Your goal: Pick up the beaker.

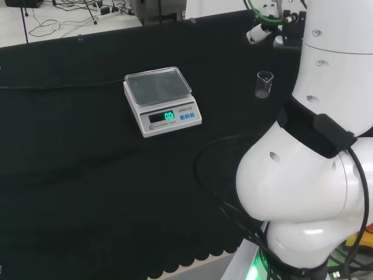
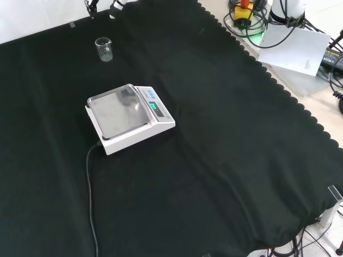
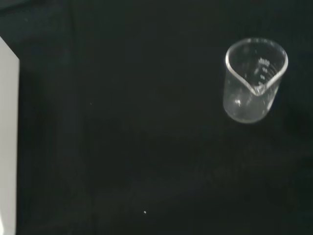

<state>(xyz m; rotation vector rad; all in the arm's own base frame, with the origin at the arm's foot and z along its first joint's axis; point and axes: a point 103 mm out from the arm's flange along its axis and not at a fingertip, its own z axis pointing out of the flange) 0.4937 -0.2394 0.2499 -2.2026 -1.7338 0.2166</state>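
Note:
A small clear glass beaker (image 1: 264, 84) stands upright and empty on the black cloth, right of the scale in the head view. In the front view the beaker (image 2: 103, 48) is near the top left, beyond the scale. The wrist view looks down into the beaker (image 3: 254, 81), spout and printed marks visible, with nothing touching it. The hand (image 1: 258, 32) hangs above and beyond the beaker in the head view, well clear of it. At the top edge of the front view a small part of the hand (image 2: 114, 5) comes in just beyond the beaker.
A white digital scale (image 1: 162, 100) with a steel pan and lit display sits mid-cloth; its cable (image 2: 89, 187) runs toward the near edge in the front view. The scale's white edge (image 3: 7, 147) shows in the wrist view. The arm's white links (image 1: 315, 175) stand at the head view's right.

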